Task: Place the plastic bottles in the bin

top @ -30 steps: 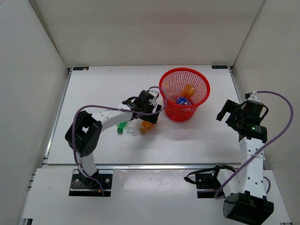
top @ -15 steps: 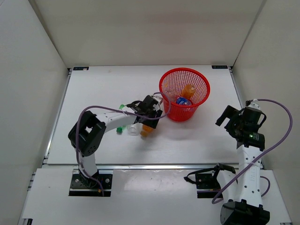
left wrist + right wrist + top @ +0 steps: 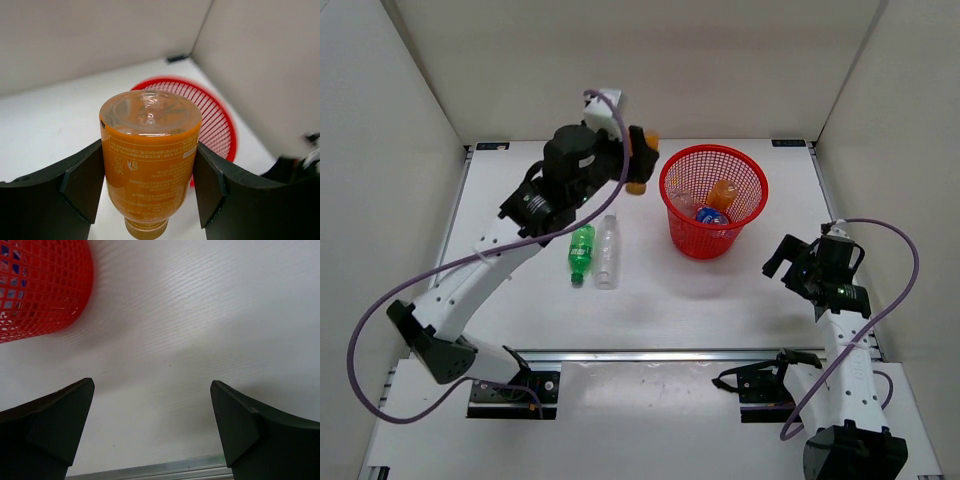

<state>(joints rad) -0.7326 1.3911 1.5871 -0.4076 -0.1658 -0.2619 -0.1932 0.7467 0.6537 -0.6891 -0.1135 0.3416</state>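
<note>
The left claw [image 3: 150, 185] grips a small orange plastic bottle [image 3: 150, 160] with a clear base and a printed label, raised just left of the round red mesh plastic basket [image 3: 703, 240]. A green plastic bottle [image 3: 581, 248] and a clear plastic bottle [image 3: 607, 250] lie side by side on the white desk [image 3: 520, 200]. The right claw [image 3: 150, 395] stands open and empty.

- White table [image 3: 520, 300]: flat, matte, faint fine grain visible in the right wrist view.
- Metal rail [image 3: 650, 354]: runs along the table's near edge, left to right.
- Lower white board [image 3: 640, 420]: in front of the rail.
- Back wall [image 3: 640, 70], left wall [image 3: 370, 200], right wall [image 3: 910, 130]: plain white panels enclosing the table.
- Two small black brackets: far-left corner [image 3: 492, 146], far-right corner [image 3: 787, 143].
</note>
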